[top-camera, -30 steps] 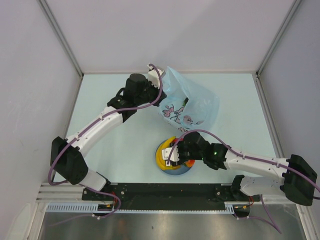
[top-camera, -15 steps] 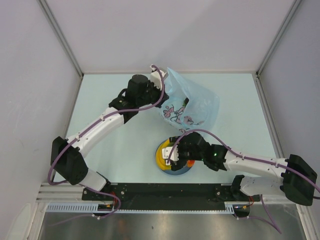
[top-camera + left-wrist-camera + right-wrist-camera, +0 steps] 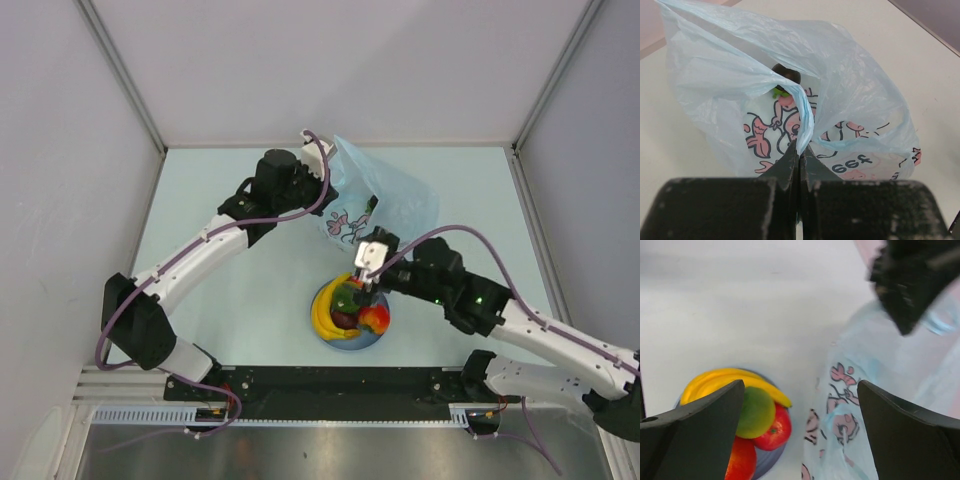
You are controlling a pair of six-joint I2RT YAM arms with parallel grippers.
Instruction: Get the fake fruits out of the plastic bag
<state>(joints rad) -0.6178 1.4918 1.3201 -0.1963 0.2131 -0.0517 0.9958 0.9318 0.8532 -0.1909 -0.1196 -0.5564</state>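
The plastic bag (image 3: 385, 205) lies at the back of the table, light blue with pink cartoon print. My left gripper (image 3: 326, 196) is shut on a twisted strip of the bag's edge (image 3: 804, 125) and holds it up. Inside the bag's mouth sits a dark round fruit (image 3: 786, 73) with a green bit under it. A blue plate (image 3: 352, 338) holds a yellow banana (image 3: 725, 380), a green fruit (image 3: 756, 411), a red one (image 3: 776, 432) and an orange-red one (image 3: 740, 460). My right gripper (image 3: 366, 278) hangs open and empty between the plate and the bag (image 3: 875, 405).
White walls with metal corner posts close off the table at the back and both sides. The left arm's dark gripper (image 3: 910, 280) shows at the top right of the right wrist view, just above the bag. Both arm bases sit on the black rail at the near edge.
My right gripper has opened wide and risen off the plate, moving back toward the bag. The fruits on the plate are now uncovered. The left arm holds still.
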